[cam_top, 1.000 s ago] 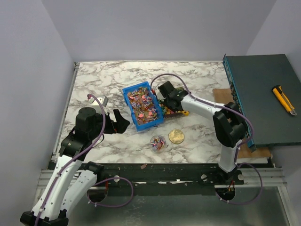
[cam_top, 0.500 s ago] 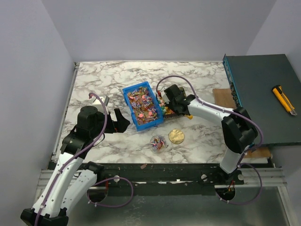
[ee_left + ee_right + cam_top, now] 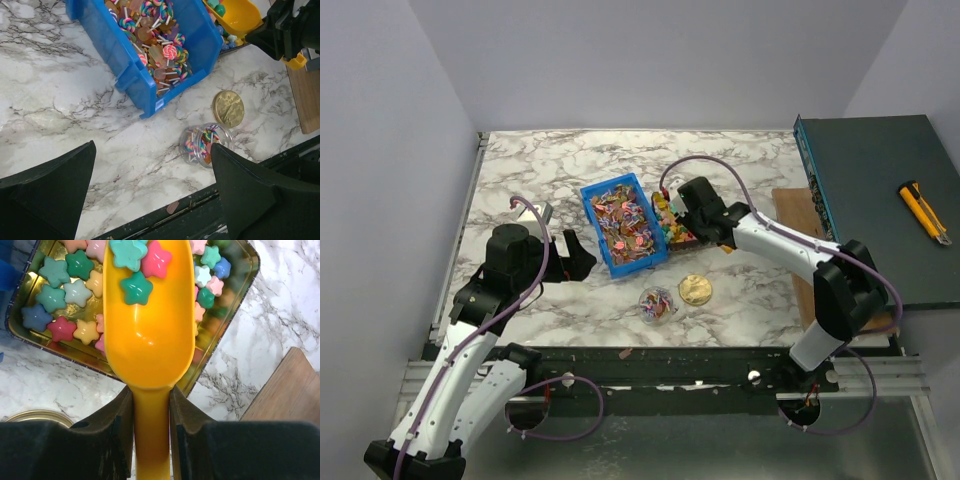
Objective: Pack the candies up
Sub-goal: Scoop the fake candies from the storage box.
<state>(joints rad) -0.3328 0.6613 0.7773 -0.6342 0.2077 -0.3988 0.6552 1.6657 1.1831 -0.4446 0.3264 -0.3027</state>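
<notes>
My right gripper [image 3: 151,410] is shut on the handle of the yellow-orange scoop [image 3: 150,325]. It holds the scoop over a gold tin [image 3: 246,270] of star-shaped candies [image 3: 55,290]. Three star candies [image 3: 145,265] lie in the scoop's bowl. In the top view the right gripper [image 3: 695,215] is just right of the blue bin [image 3: 595,228] full of lollipop candies [image 3: 623,222]. My left gripper [image 3: 155,192] is open and empty over bare marble, left of the bin. A small clear jar [image 3: 205,145] holds some candies, with its round gold lid [image 3: 228,108] beside it.
A dark green box [image 3: 880,200] with a yellow utility knife [image 3: 923,212] on it stands at the right, on a wooden board [image 3: 795,205]. A small grey camera sits on the left wrist. The table's front edge is close in front of the jar [image 3: 657,304].
My right gripper has risen a little with the scoop, still over the tin of star candies. The left arm has barely moved.
</notes>
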